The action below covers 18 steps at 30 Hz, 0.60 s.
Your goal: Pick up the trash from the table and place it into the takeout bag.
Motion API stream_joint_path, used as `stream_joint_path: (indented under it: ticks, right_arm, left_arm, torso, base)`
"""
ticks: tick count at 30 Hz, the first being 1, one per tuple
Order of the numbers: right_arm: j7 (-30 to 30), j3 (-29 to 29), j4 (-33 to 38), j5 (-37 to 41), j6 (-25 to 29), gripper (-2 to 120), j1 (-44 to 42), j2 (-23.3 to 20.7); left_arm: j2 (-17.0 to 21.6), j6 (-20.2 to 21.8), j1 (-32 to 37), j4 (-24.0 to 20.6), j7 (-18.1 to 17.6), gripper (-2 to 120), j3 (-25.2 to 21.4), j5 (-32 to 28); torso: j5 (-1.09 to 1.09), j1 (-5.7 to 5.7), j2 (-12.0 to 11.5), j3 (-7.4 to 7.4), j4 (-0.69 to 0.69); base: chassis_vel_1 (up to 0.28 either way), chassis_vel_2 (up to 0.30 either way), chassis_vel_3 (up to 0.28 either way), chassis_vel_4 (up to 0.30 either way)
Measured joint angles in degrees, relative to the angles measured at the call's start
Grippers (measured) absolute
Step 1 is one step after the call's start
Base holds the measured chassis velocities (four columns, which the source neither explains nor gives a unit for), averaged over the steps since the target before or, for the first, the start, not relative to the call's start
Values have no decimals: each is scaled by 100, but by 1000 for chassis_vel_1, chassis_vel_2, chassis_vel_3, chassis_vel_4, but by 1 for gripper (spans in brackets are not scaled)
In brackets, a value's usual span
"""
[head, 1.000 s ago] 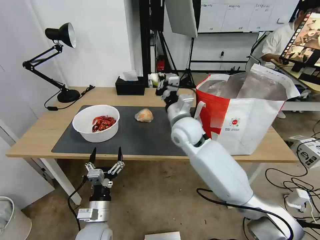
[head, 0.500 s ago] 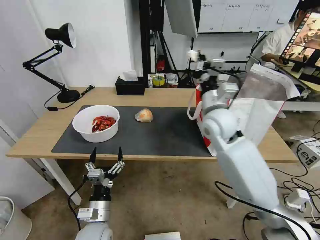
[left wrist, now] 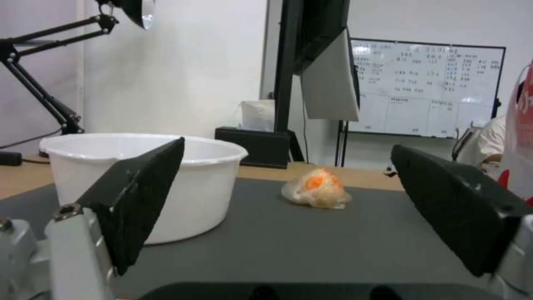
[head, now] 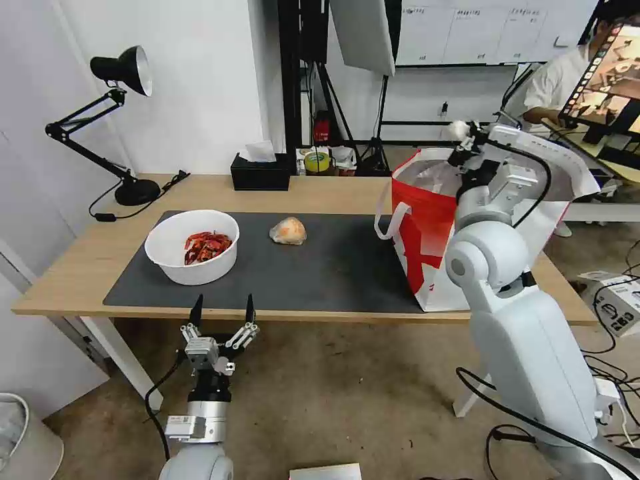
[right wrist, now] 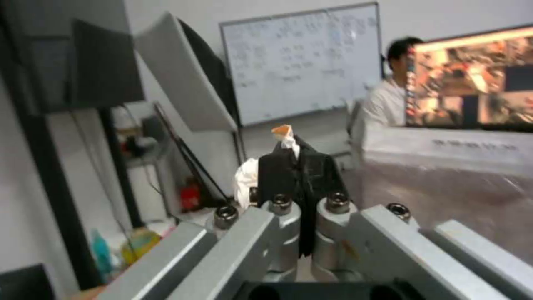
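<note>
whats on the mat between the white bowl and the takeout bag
In the head view, only the plastic-wrapped orange lump lies between the bowl and the bag.

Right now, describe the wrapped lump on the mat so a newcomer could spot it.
On the dark grey mat of the light-wood desk, look between the white bowl of crayfish shells and the red-and-white takeout bag. The plastic-wrapped orange lump lies alone mid-mat: small, crinkly, translucent, orange inside.
</note>
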Motion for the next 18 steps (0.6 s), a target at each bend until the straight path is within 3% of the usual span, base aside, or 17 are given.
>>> stream_joint_path:
  ticks: [3, 4, 8, 18]
  right_arm:
    - [0, 0, 0, 0, 0, 0, 0, 0]
    - [261, 2, 10, 146, -313, 0, 32, 26]
    - [437, -19, 45, 241, -526, 0, 60, 67]
    - [486, -28, 69, 247, -605, 0, 51, 91]
  left_arm:
    - [0, 0, 0, 0, 0, 100, 0, 0]
    - [0, 0, 4, 4, 0, 100, -5, 0]
    - [5, 0, -3, 5, 0, 100, -15, -2]
    - [17, 0, -12, 8, -3, 100, -25, -12]
  torso:
    - [0, 0, 0, 0, 0]
    - [-1, 0, 0, 0, 0]
    - [-1, 0, 0, 0, 0]
    - [-1, 0, 0, 0, 1]
  base:
    - [0, 0, 0, 0]
    - [0, 0, 0, 0]
    - [0, 0, 0, 0]
    - [0, 0, 0, 0]
